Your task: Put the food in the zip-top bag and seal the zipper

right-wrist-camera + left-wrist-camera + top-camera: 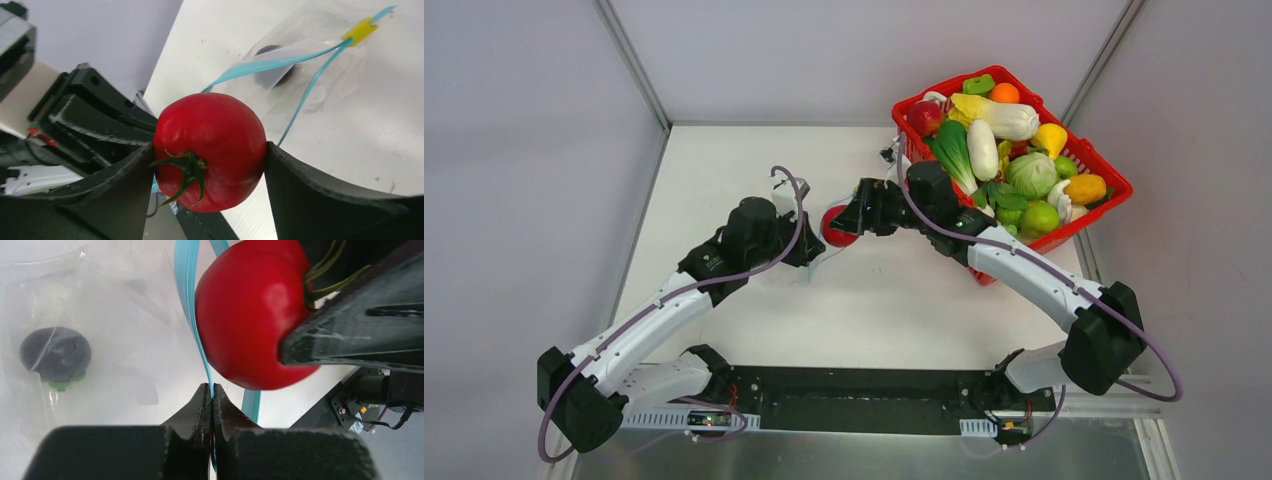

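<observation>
Left jaws are pressed together on the zipper (pixel 189 300) of the bag (pixel 110 305) near the counter's (pixel 874 310) middle, and a purple ball (pixel 55 355) lies inside. Right jaws pinch the tomato (pixel 210 150) off the counter, just beside the zipper — a basket (pixel 1089 222) of food sits at the far right corner

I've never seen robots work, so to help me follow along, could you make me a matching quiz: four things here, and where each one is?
1. tomato
2. dark ball
3. blue strip
4. red basket

a. inside the clear bag
b. pinched by the left gripper
c. piled with toy vegetables
d. held by the right gripper

Pairs: 1-d, 2-a, 3-b, 4-c
</observation>
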Available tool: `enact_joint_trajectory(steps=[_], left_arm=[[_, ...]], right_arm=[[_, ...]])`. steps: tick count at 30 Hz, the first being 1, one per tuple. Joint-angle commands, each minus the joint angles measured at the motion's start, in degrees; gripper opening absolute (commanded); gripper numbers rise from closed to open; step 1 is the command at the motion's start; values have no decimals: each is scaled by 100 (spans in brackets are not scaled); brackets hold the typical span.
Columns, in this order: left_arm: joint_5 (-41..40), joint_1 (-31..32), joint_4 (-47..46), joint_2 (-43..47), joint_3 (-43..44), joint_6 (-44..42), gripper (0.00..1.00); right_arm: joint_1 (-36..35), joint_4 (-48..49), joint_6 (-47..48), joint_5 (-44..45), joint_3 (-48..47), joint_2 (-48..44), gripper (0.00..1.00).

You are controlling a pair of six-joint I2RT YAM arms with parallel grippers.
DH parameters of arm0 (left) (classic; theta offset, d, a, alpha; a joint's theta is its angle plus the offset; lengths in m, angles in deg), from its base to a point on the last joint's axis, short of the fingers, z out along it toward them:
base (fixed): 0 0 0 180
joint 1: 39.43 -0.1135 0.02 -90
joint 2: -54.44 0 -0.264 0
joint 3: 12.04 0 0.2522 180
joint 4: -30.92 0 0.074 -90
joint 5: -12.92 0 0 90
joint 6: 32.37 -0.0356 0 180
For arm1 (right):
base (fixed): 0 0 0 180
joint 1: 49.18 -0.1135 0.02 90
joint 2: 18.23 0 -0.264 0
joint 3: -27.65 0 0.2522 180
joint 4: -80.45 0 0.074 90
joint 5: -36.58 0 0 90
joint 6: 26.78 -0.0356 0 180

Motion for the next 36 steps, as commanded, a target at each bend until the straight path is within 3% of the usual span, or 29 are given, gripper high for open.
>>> enact_joint_trajectory(steps=[1, 6, 11, 22, 27, 31, 36], left_arm=[[110, -38, -171, 131, 207, -152, 0], [-38, -38, -168, 210, 237, -124, 0], [-406, -38, -143, 285, 196, -21, 0], [-671, -38, -238, 476, 220, 96, 0], [-885, -40, -381, 681, 18, 139, 0], [-1238, -46, -330, 836, -116, 156, 0], [-1532, -47, -349, 999, -309, 201, 0]], right_arm=[[-108, 85, 362, 696, -127, 71, 57], [-212, -528, 741, 1290, -195, 194, 58], [-289, -640, 891, 1331, -198, 152, 62], [-317, -123, 638, 626, -264, -103, 91], [-323, -1, 475, 188, -274, -258, 94], [-308, -1, 522, 606, -139, -756, 94], [-296, -31, 294, 2409, 199, -1357, 86]])
